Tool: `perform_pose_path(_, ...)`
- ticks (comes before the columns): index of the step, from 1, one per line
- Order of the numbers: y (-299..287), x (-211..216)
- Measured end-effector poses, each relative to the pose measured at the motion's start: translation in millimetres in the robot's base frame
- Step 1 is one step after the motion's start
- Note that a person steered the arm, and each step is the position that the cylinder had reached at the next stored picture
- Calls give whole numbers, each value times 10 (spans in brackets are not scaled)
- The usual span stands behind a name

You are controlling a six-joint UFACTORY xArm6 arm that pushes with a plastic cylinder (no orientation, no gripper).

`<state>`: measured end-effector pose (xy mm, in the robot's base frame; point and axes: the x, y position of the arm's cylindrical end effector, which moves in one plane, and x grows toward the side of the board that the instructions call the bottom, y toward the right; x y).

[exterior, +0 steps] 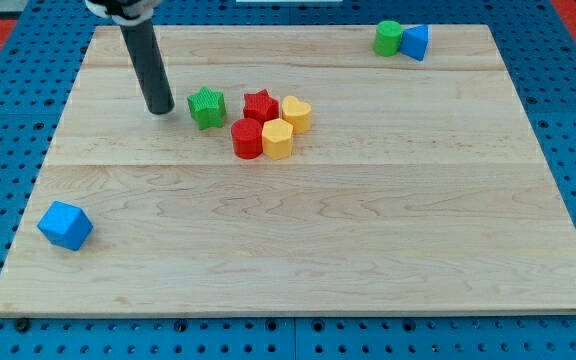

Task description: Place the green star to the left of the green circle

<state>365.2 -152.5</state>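
Note:
The green star (207, 107) lies on the wooden board (298, 240), left of the middle near the view's top. My tip (159, 110) rests on the board just left of the star, a small gap apart. The green circle (388, 38) stands far off at the view's top right, touching a blue block (415, 42) on its right.
A cluster sits right of the green star: a red star (260, 105), a yellow heart (296, 113), a red cylinder (247, 138) and a yellow hexagon (278, 140). A blue cube (65, 225) lies near the board's lower left edge.

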Motion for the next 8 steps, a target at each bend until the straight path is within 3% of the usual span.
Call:
perform_pose_path(4, 445, 63)
perform_pose_path(6, 1213, -555)
perform_pose_path(7, 1799, -602)
perform_pose_path(8, 1702, -785)
